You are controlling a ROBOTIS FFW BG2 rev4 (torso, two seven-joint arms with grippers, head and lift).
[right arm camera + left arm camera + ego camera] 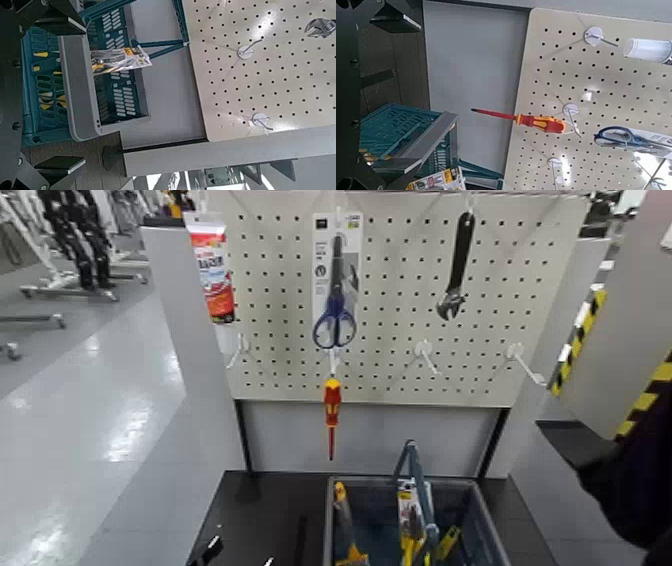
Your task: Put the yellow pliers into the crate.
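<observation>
Lying in crate (472, 487) at 5 o'clock, head view: yellow pliers (410, 515) on retail card, header up by crate's 12 o'clock wall. Another yellow-handled item (343, 510) in crate's 10 o'clock part. Crate sits on black desk (255, 505), blue-grey bail handle (413, 475) raised. Beige pegboard (280, 300) behind, from 10 to 2 o'clock. On it: red-and-white tube (212, 275) at 10 o'clock, blue-handled scissors (336, 315) at 12, adjustable wrench (456, 270) between 1 and 2. Red-and-yellow screwdriver (332, 415) hangs at 6 o'clock, just off center. Shiny grey floor (110, 420) at 9 o'clock, wheeled stands at 10; yellow-black striped edge (582, 340) at 3. Dark tip of left tool shows at 7 o'clock, above desk.

Left wrist view: left tool (398, 93) apart, nothing clamped. Crate, hanging screwdriver, scissors and pegboard beyond.

Right wrist view: right tool (63, 93) apart, nothing clamped, close to crate rim. Carded pliers inside teal slotted crate. Wrench on pegboard, grey panel below the board.
</observation>
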